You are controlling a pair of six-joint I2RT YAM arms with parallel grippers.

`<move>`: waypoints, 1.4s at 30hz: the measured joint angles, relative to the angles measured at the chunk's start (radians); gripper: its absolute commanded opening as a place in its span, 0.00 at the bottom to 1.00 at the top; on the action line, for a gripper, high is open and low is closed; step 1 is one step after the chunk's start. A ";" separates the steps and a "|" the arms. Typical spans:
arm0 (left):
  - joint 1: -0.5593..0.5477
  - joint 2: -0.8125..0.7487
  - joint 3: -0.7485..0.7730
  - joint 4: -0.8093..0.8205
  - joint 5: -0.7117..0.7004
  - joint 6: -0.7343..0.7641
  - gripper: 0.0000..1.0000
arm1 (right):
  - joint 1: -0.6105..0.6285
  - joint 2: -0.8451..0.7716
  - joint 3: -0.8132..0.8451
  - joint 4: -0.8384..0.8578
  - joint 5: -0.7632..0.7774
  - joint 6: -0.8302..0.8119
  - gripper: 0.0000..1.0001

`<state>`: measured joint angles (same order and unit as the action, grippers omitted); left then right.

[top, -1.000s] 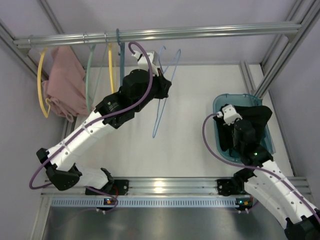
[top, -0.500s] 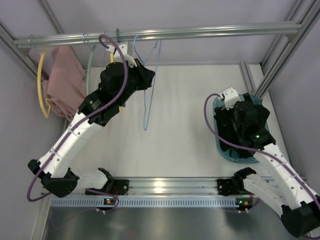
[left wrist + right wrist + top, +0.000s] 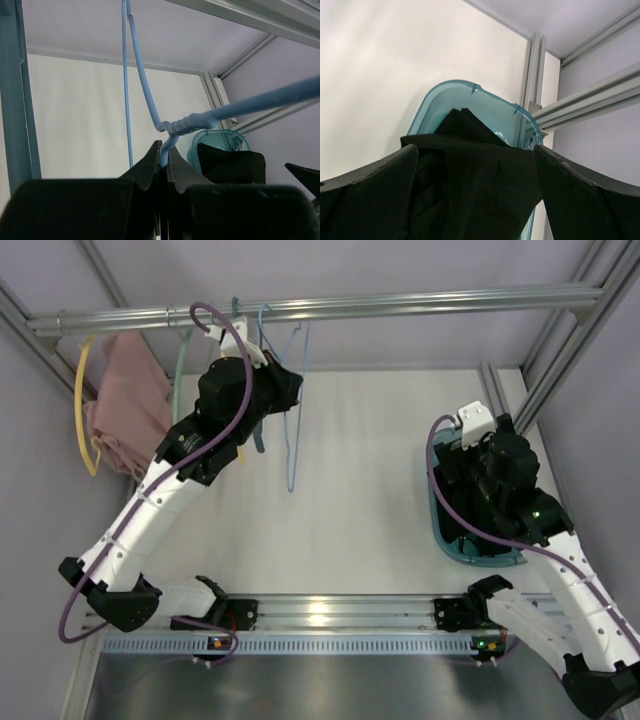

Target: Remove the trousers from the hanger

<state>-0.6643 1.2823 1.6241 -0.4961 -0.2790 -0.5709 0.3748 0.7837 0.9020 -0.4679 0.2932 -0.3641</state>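
- Left gripper (image 3: 164,150): lower centre of the left wrist view. The jaws are pressed together on the hanger (image 3: 235,107), pinching it just below the twisted neck of the pale blue wire.
- Hanger, overhead view: upper centre-left of the frame. Its hook end is up at the rail (image 3: 400,302), and its thin frame hangs down over the table (image 3: 370,470). The left arm reaches up to it from the lower left corner.
- Right gripper (image 3: 475,150): the two dark fingers (image 3: 370,175) fill the lower corners of the right wrist view. The jaws stand wide apart and clamp nothing.
- Trousers (image 3: 480,190): lower centre of the right wrist view, a crumpled black heap lying inside the bin (image 3: 452,92) and rising to its rim. The cloth sits between the spread fingers; whether they touch it cannot be told.
- Bin: a teal tub at the right edge of the overhead view, largely covered there by the right arm, and well apart from the hanger.
- Pink garment (image 3: 125,405): upper left of the overhead view, draped below the rail among other hangers.
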 measured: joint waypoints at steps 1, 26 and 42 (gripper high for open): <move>0.003 0.010 0.006 -0.001 -0.002 -0.002 0.00 | 0.000 -0.002 0.010 -0.001 -0.010 0.003 0.99; 0.031 0.342 0.242 -0.013 -0.105 0.009 0.00 | 0.000 -0.054 0.056 -0.018 -0.126 0.063 0.99; 0.051 0.357 0.242 -0.006 -0.082 0.000 0.39 | 0.000 -0.064 0.055 -0.023 -0.132 0.077 1.00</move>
<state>-0.6136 1.6398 1.8664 -0.5026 -0.3611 -0.5705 0.3744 0.7193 0.9573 -0.4911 0.1616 -0.2867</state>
